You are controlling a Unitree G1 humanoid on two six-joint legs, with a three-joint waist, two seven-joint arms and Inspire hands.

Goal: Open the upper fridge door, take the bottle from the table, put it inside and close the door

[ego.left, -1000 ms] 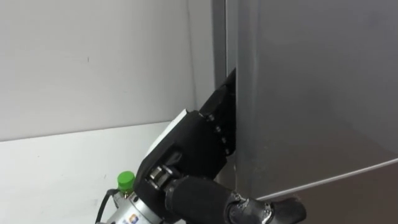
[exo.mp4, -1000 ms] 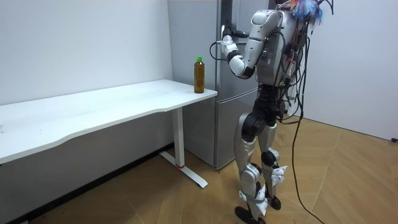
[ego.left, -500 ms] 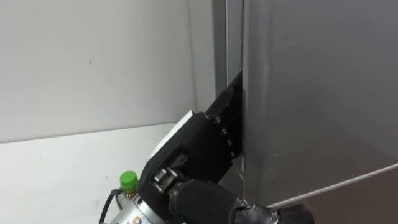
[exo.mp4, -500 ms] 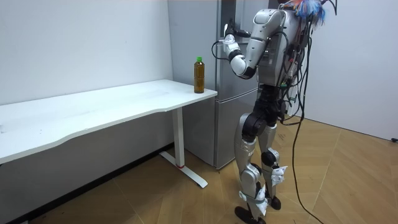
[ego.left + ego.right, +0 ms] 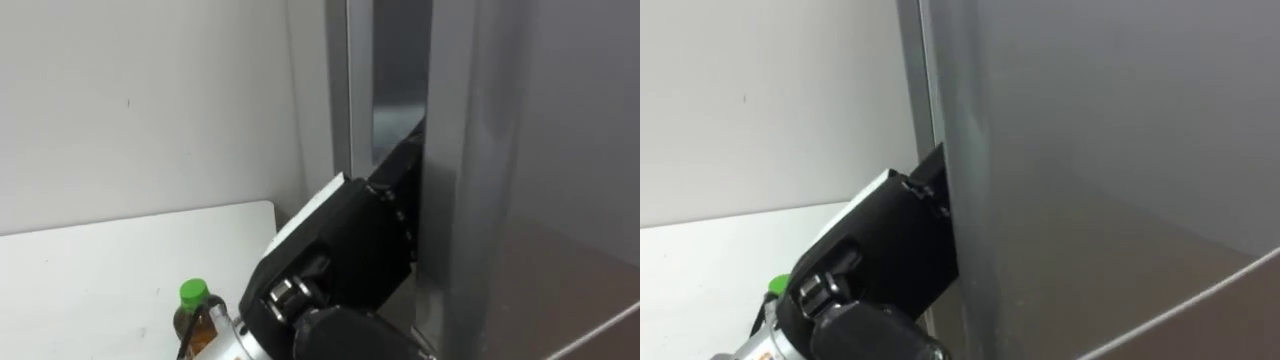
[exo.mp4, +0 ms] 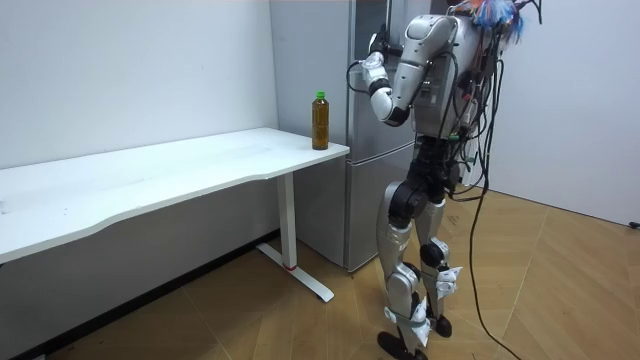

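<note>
Room view: a long white table [image 6: 150, 180] is carrying, at its end nearest the fridge, an upright brown plastic bottle with a green cap [image 6: 320, 121]. At three o'clock from the bottle, a tall silver two-door fridge [image 6: 362, 200] is standing. The robot is standing upright just in front of it, holding its left arm up at the upper door.

Eye views: the bottle's green cap is showing at seven o'clock from the black-backed left hand [image 5: 345, 250], apart from it. The hand is sitting at the left edge of the grey upper fridge door [image 5: 540, 180], which is standing ajar. Its fingers are lying behind that edge, fully open.
</note>
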